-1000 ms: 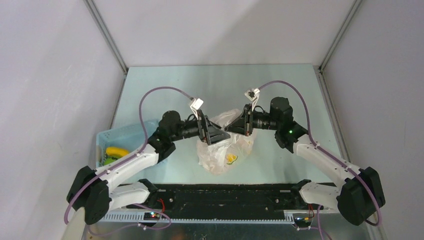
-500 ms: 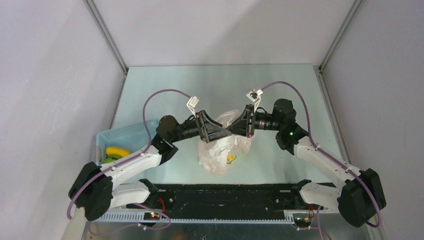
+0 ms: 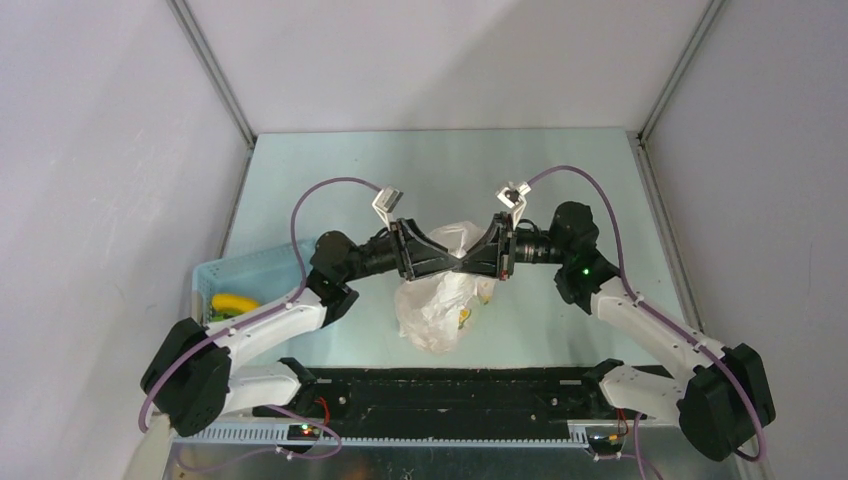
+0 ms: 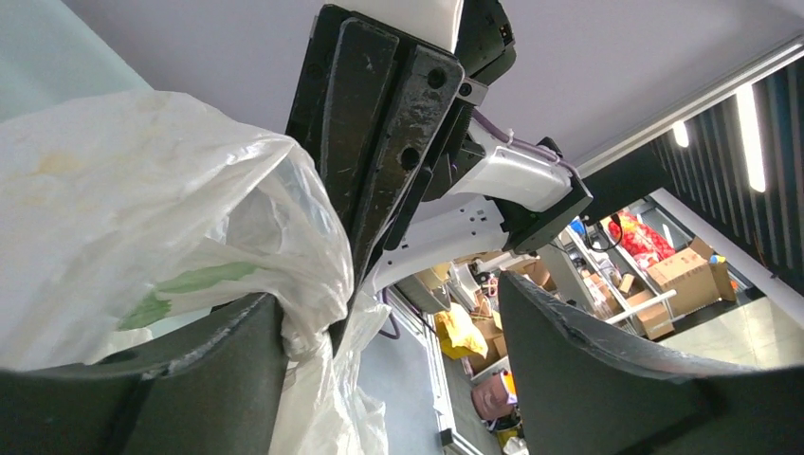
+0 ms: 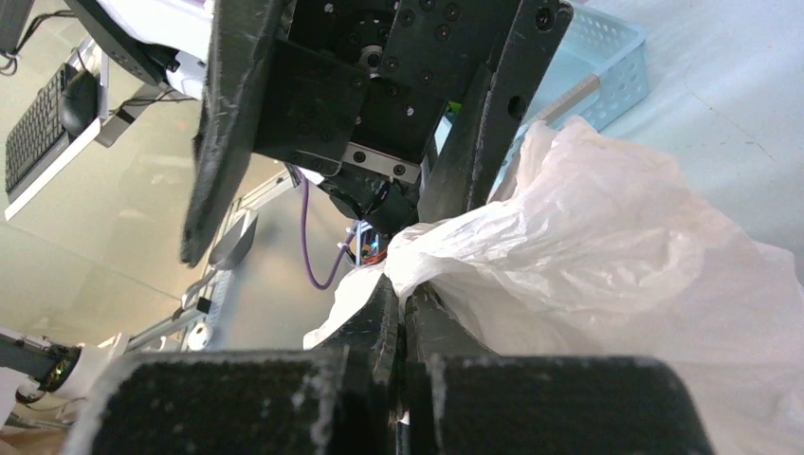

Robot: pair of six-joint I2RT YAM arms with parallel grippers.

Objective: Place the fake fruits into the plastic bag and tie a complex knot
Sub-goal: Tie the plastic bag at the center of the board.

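In the top view the two arms meet nose to nose just below the middle of the frame, over the plastic bag (image 3: pixel 432 312), which sits on the pale green table (image 3: pixel 400 170) a little below where they meet. The bag is crumpled and bulging, with its upper part drawn up toward the two claws. A small yellow-orange fruit (image 3: pixel 462 318) shows through its skin on the right side. The right claw (image 5: pixel 403 318) has its fingers pressed together and pinched on a fold of the bag's thin white plastic. In the right wrist view the film bunches out of the seam between them and spreads to the right of the frame. The left claw (image 4: pixel 384 303) stands with its fingers well apart. In the left wrist view one finger (image 4: pixel 190 379) fills the lower left and the other the lower right. The right claw's closed fingers come down from the top of the frame into the gap between them. Bag plastic with a green printed mark lies over the lower-left finger and touches it, while the other finger is clear of the film. At the left of the top view, well apart from the bag, a light blue basket (image 3: pixel 250 272) stands beside the left arm, and a long yellow fruit (image 3: pixel 232 302) lies in it.
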